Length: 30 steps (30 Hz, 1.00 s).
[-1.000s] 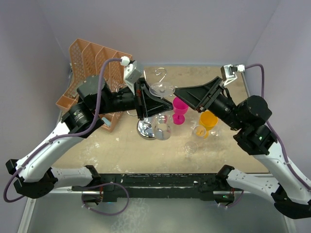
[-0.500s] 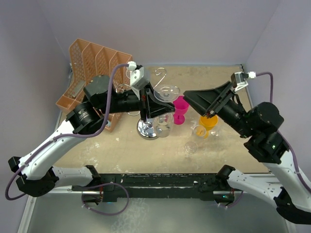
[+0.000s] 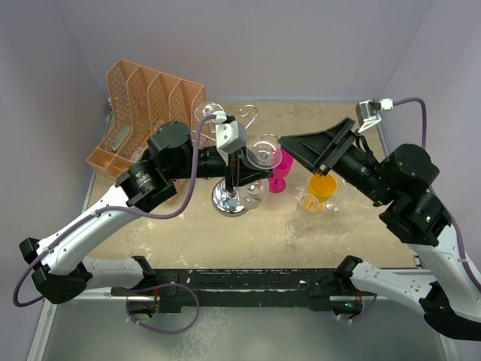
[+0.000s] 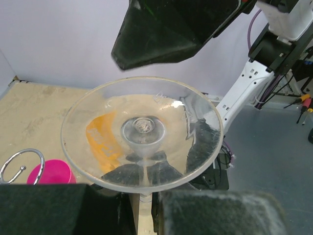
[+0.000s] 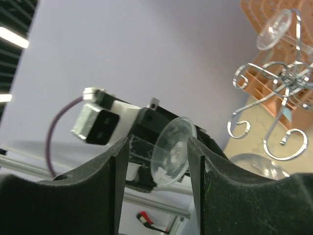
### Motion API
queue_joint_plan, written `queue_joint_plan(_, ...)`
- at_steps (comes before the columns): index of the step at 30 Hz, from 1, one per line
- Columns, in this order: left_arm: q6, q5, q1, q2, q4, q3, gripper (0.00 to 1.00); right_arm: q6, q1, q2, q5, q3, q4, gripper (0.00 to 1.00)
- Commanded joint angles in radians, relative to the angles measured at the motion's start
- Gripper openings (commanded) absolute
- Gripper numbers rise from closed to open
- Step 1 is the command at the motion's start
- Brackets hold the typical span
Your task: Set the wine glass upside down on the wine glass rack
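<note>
The left pincer [image 4: 142,210] clamps the wine glass [image 4: 142,132] by its stem, foot facing the half-open right pincer [image 5: 159,152].

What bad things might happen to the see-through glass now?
The left gripper pinches only the thin stem of the wine glass, so it might slip and fall. The open right gripper is very near the glass's foot and might knock it. A dropped glass could hit the nearby pink goblet.

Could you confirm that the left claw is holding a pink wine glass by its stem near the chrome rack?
Not quite: the wine glass in the left claw is clear, not pink, as the left wrist view shows. It is indeed held by its stem near the chrome rack.
</note>
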Motion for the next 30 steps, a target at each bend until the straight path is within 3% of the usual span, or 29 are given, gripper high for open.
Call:
queue_joint_plan(1,0.067,0.013,-0.003,-0.012,0.119,-0.013,0.00,-0.069,0.003,0.018,0.009,0.044,-0.115,0.52)
queue_joint_plan(7,0.061,0.024,-0.003,-0.021,0.166,-0.046,0.00,-0.097,0.003,0.001,0.107,0.062,-0.197,0.52)
queue_joint_plan(15,0.069,0.025,-0.003,-0.011,0.179,-0.044,0.00,-0.131,0.003,0.016,-0.037,0.021,-0.123,0.43)
queue_joint_plan(26,0.065,0.044,-0.003,-0.001,0.219,-0.075,0.00,0.008,0.002,0.008,-0.100,-0.042,-0.052,0.30)
queue_joint_plan(30,0.064,0.043,-0.004,0.000,0.223,-0.082,0.00,0.078,0.003,0.012,-0.109,-0.067,-0.045,0.20)
